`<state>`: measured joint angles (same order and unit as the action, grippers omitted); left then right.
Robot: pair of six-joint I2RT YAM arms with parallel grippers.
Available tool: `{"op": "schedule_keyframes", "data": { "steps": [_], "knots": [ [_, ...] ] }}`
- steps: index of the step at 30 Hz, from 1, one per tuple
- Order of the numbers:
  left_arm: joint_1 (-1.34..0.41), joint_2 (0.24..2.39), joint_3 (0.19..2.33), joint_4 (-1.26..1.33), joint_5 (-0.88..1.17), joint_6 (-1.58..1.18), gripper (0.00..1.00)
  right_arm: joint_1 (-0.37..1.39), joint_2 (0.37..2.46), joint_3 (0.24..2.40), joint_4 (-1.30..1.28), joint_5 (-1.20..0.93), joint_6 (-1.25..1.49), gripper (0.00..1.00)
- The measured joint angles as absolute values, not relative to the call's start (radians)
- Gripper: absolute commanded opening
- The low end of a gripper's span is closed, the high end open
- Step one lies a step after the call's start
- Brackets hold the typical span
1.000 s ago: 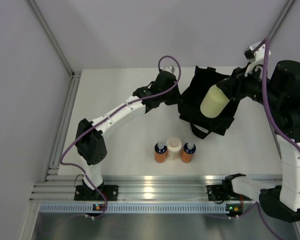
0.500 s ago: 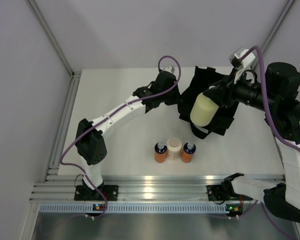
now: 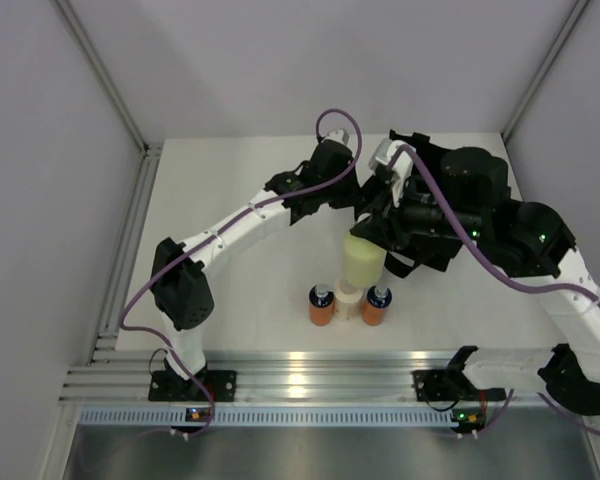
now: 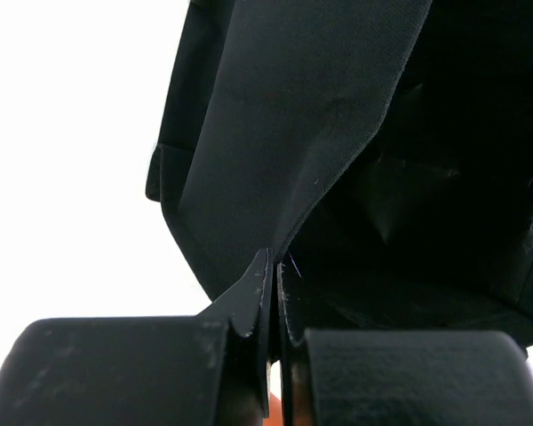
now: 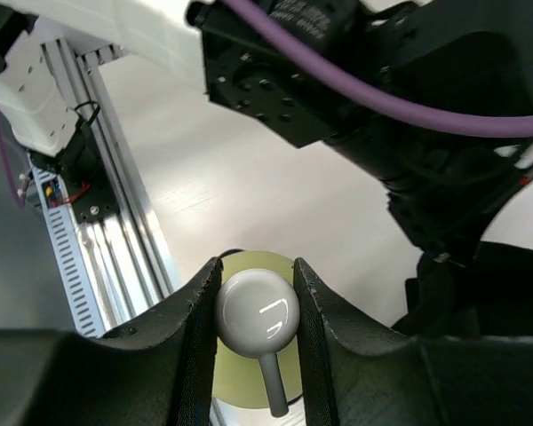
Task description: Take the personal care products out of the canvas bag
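Observation:
My right gripper [image 3: 379, 231] is shut on the white pump top [image 5: 256, 316] of the yellow-green bottle [image 3: 363, 262] and holds it upright, hanging just above and behind the beige cylinder [image 3: 346, 302]. Two orange bottles with dark blue caps stand on the table either side of the cylinder, one on the left [image 3: 321, 305] and one on the right [image 3: 377, 304]. The black canvas bag [image 3: 432, 262] lies behind them, mostly hidden under my right arm. My left gripper [image 4: 274, 266] is shut on the bag's fabric edge [image 4: 284, 133] at its left side [image 3: 357, 197].
An aluminium rail [image 3: 300, 380] runs along the near table edge, also seen in the right wrist view [image 5: 115, 266]. White walls with metal posts close the table's left and back. My left arm [image 3: 240, 225] stretches diagonally across the left half of the table.
My right arm has carried the yellow-green bottle out from over the bag, leftward and toward the front, down to just above the row of bottles. The left gripper has not moved.

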<state>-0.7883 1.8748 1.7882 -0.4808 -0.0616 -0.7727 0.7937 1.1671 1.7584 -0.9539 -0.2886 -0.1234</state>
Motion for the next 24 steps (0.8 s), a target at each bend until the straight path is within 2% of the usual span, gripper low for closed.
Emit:
{"op": "schedule_keyframes", "data": {
  "steps": [8, 17, 24],
  "knots": [
    [-0.788, 1.892, 1.805, -0.488, -0.067, -0.767, 0.0, 1.005, 1.217, 1.674, -0.893, -0.171, -0.122, 0.0],
    [-0.788, 1.892, 1.805, -0.488, -0.068, -0.764, 0.0, 1.048, 1.262, 1.658, -0.769, -0.173, -0.106, 0.0],
    [-0.788, 1.892, 1.805, -0.488, -0.068, -0.76, 0.0, 1.074, 1.266, 1.566, -0.627, -0.218, -0.074, 0.0]
  ]
}}
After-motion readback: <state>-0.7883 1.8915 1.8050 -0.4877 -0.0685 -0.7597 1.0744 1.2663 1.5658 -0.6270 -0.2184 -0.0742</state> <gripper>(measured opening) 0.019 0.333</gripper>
